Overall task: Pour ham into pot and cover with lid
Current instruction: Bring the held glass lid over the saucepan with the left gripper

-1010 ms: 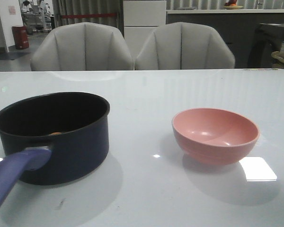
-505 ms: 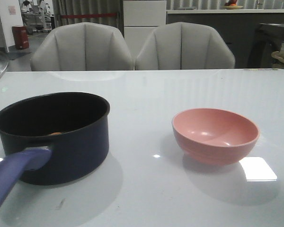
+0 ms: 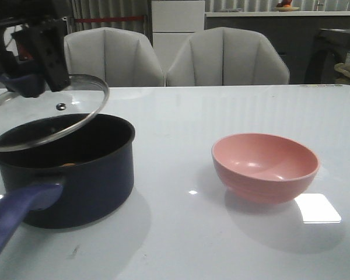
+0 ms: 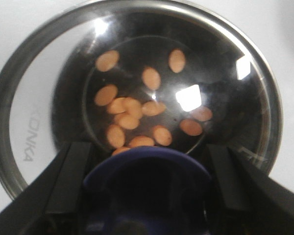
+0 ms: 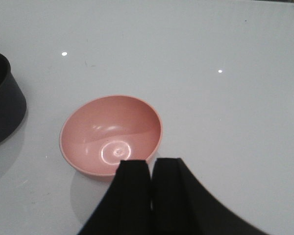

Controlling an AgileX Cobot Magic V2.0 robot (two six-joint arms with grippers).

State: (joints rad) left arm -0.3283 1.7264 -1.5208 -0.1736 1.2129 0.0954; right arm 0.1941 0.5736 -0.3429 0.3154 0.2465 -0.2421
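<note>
My left gripper (image 3: pixel 24 79) is shut on the blue-purple knob (image 4: pixel 147 178) of the clear glass lid (image 3: pixel 76 98). It holds the lid tilted just above the dark navy pot (image 3: pixel 87 175), whose purple-blue handle (image 3: pixel 11 219) points toward the front left. In the left wrist view the ham (image 4: pixel 132 110), several thin orange pieces, shows through the lid (image 4: pixel 34 98) on the pot's black floor, and my left gripper (image 4: pixel 147 193) straddles the knob. My right gripper (image 5: pixel 151 169) is shut and empty, hovering near the pink bowl (image 5: pixel 110 134). It is out of the front view.
The empty pink bowl (image 3: pixel 265 166) stands on the white table (image 3: pixel 186 245) to the right of the pot. The pot's wall (image 5: pixel 2 100) shows at the edge of the right wrist view. Two grey chairs (image 3: pixel 224 58) stand behind the table's far edge.
The left gripper has come in from the left carrying the lid, which now hangs tilted over the pot. One second ago only the lid's edge was in view. Pot and bowl have not moved.
</note>
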